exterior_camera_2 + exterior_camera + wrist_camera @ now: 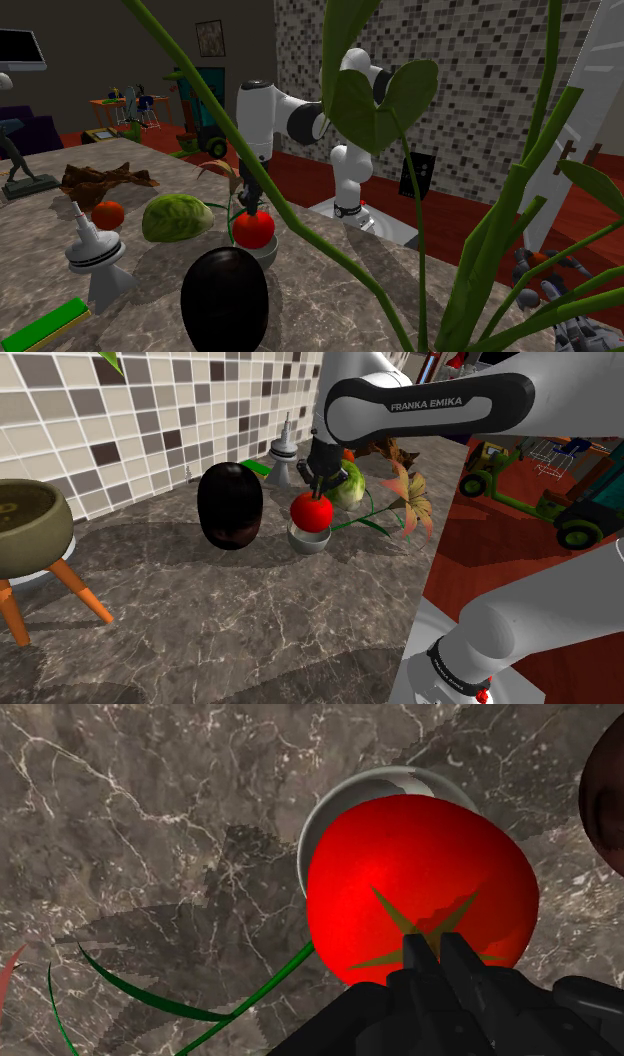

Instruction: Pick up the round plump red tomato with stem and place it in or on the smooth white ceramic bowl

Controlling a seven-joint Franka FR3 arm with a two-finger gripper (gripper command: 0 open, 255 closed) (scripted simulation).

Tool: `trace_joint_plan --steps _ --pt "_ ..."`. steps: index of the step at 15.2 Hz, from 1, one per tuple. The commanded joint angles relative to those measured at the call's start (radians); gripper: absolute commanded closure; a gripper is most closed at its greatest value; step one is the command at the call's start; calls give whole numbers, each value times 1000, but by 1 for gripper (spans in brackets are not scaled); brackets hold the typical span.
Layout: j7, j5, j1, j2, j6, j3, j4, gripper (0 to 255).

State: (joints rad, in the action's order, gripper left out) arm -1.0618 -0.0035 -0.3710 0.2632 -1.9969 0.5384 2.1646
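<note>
**1. Tomato** (420,894): red, round, with a green star-shaped calyx. It sat directly under the jaws, which were drawn nearly together and clamped on its crown at the calyx. The top grip probably left the body hanging free, so it could go down into a container.

**2. Bowl** (308,541): pale, glossy and small, in line below the jaws with the tomato between. Its rim showed past the tomato's edge in the wrist view. The shoulder view put the tomato's underside at the rim; whether its weight rested there could not be told. Judged stage: placement, release not yet made.

**3. Gripper** (438,942): black, pointing straight down over items 1 and 2.

**4. Dark egg-shaped vessel** (230,505): glossy, standing to 1 side of the jaws, near the bowl but apart from it.

**5. Lettuce head** (177,217): green, on the opposite side of the jaws from item 4, near the bowl.

**6. Green stalk** (150,999): curved along the surface up to the bowl's foot, below the jaws. It could snag if the bowl shifted.

**7. Marble counter** (250,622): grey and veined, bearing all of the above.
</note>
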Motion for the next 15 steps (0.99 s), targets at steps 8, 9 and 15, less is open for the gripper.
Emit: trace_joint_plan --steps 8,9,15 --pt "0 0 0 0 0 0 0 0" --pt "4 4 1 9 33 -2 -26 0" --pt "10 12 4 26 127 -7 -104 0"
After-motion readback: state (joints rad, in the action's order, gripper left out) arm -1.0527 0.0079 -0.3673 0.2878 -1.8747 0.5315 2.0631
